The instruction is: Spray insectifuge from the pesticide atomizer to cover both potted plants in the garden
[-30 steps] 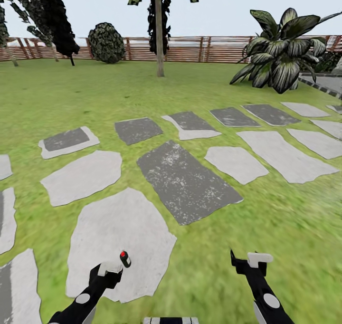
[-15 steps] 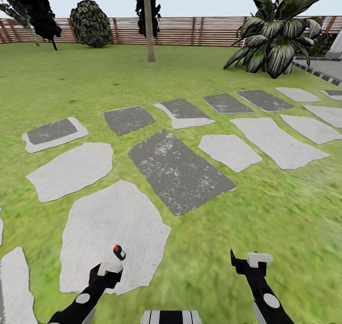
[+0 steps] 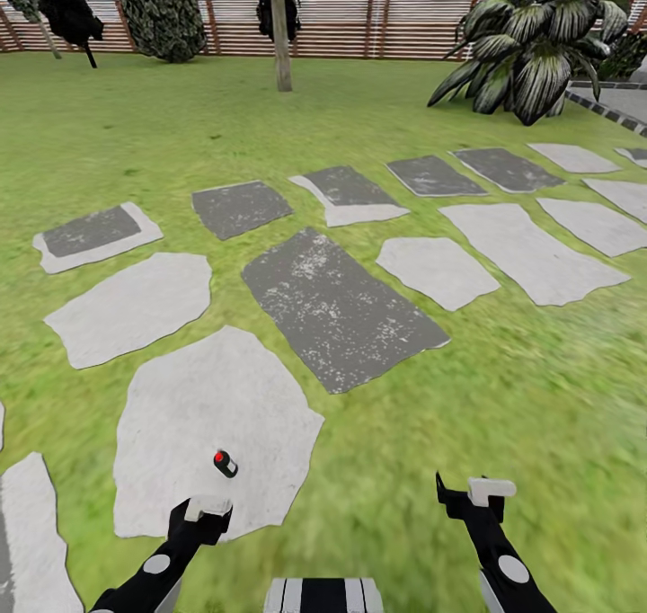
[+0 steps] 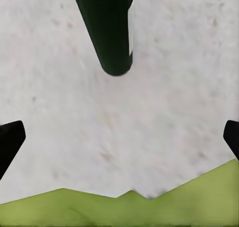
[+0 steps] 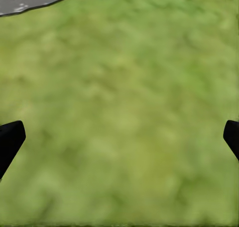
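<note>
On the left, the sprayer (image 3: 225,463) stands on the pale stepping stone (image 3: 180,415), just ahead of the left gripper (image 3: 208,509), fingers spread wide, holding nothing. Over on the right, the right gripper (image 3: 467,492) hangs wide open above the grass (image 3: 539,397).

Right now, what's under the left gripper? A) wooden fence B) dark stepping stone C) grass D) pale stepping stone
D: the left gripper hangs over the pale stepping stone, and its wrist view shows pale stone between the fingertips with grass only along one edge.
</note>
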Robot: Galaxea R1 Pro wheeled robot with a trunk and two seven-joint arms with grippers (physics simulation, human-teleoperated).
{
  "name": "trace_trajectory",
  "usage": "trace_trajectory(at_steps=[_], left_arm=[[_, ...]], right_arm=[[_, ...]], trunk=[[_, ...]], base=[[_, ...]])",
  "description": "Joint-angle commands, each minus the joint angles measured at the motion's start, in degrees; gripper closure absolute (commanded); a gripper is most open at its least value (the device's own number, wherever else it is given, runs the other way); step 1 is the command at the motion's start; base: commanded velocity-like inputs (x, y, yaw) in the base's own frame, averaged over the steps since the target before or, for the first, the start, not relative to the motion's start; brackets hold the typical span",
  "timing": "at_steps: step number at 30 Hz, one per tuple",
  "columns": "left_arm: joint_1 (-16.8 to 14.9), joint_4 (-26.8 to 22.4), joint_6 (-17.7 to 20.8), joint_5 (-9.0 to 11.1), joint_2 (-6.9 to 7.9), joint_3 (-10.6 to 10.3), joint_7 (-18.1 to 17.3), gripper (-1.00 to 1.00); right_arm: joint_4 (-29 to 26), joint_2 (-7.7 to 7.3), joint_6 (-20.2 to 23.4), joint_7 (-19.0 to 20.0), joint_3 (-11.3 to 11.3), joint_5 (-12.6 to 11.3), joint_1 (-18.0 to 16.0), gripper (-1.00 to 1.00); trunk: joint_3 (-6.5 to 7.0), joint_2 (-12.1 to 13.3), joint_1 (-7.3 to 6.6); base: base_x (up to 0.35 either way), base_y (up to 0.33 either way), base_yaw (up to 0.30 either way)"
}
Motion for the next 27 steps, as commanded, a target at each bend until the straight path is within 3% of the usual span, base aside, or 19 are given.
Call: trace_trajectory(at_steps=[1,11,18,27], left_arm=[[0.0,0.0,-0.2,-0.5,0.01,0.1,-0.1,-1.0],[0.0,0.0,-0.2,-0.5,0.01,0.1,0.0,-1.0],[0.0,0.0,-0.2,-0.4,0.01,0.2,0.0,-1.0],[0.0,0.0,-0.2,-0.4,0.01,0.2,0.0,-1.0]], right_arm=[[0.0,-0.01,-0.2,-0.2,0.0,0.0,0.0,-1.0],[0.2,-0.01,-0.2,-0.2,0.0,0.0,0.0,-1.0],[0.2,-0.01,-0.2,-0.2,0.0,0.0,0.0,-1.0],[0.2,-0.01,-0.2,-0.2,0.0,0.0,0.0,-1.0]], trunk=[[-0.26,0.0,0.01],[-0.71,-0.1,0.06],[-0.71,-0.1,0.06],[-0.71,-0.1,0.06]], base=[[0.0,0.0,0.0],[0.007,0.0,0.0],[0.241,0.0,0.0],[0.036,0.0,0.0]])
